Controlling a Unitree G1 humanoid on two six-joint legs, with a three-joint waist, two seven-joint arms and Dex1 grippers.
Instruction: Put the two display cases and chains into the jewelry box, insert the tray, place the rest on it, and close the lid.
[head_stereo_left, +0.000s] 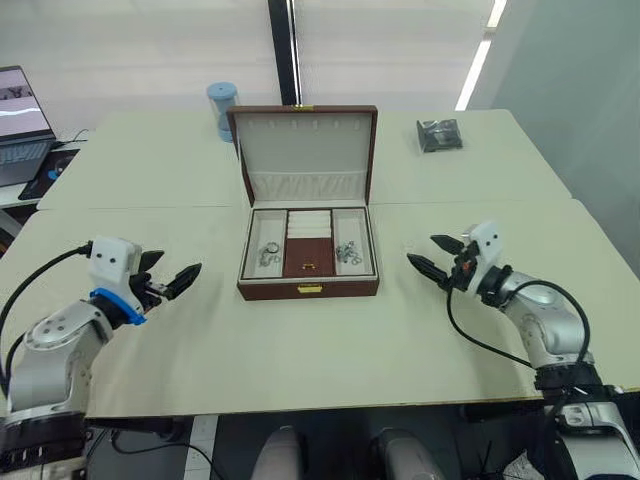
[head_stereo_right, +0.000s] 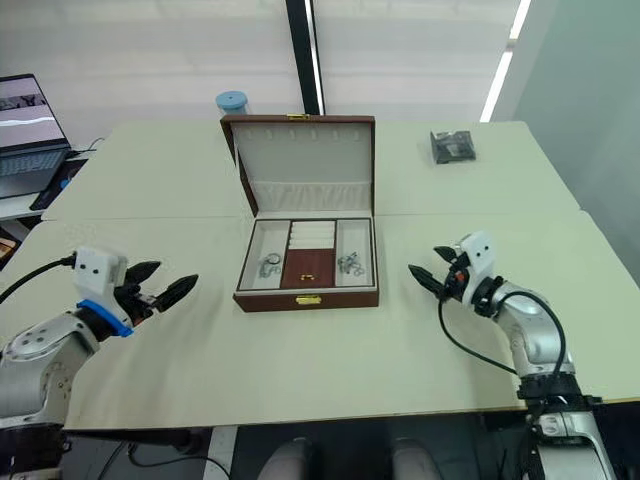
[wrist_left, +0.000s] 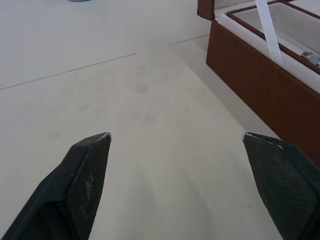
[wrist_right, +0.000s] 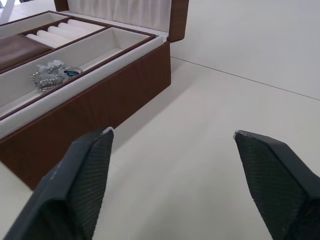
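One jewelry box (head_stereo_left: 308, 288) is seen, lid (head_stereo_left: 304, 150) raised, tray (head_stereo_left: 309, 243) inserted; two grippers, left (head_stereo_left: 170, 275) and right (head_stereo_left: 437, 256), are held spread, empty.

the silvery jewelry pieces (head_stereo_left: 270, 254) in the tray (head_stereo_left: 307, 246) include a ring with a blue stone.

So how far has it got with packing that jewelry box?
Nearly finished, it seems. The tray already sits inside the jewelry box, with small silvery pieces in both side compartments. Neither tool holds anything: the left tool and right tool hover open beside the box. The lid stands upright, so closing remains.
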